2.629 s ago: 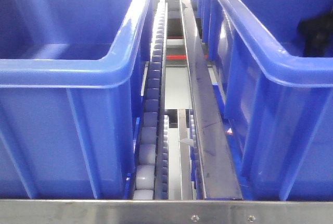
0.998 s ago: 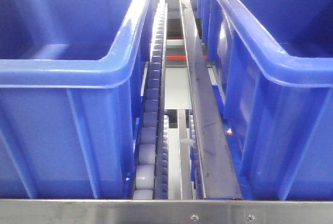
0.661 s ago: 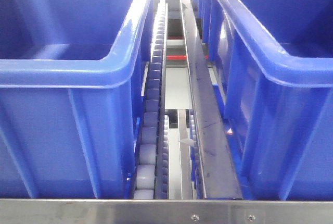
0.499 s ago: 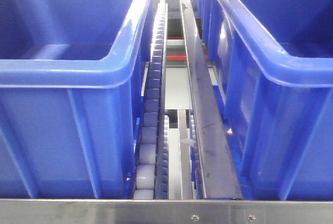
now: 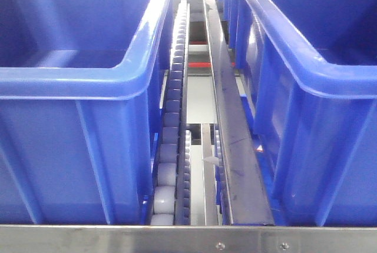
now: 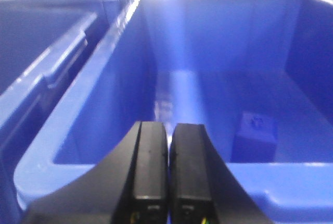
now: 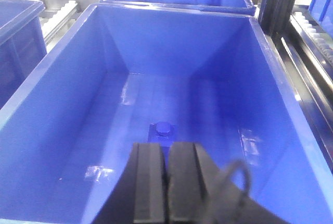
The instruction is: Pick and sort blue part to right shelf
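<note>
Right pincer (image 7: 166, 182) closed, empty, above right bin (image 7: 62, 73); blue part (image 7: 163, 131) sits on its floor. Left pincer (image 6: 169, 174) closed, empty. Drop looks done; only retreat left.

The left gripper (image 6: 169, 166) has its two black fingers (image 6: 149, 164) pressed flat together, nothing between them. The right gripper (image 7: 166, 182) likewise has both fingers (image 7: 149, 179) closed against each other and empty. Neither arm appears in the front-facing view
</note>
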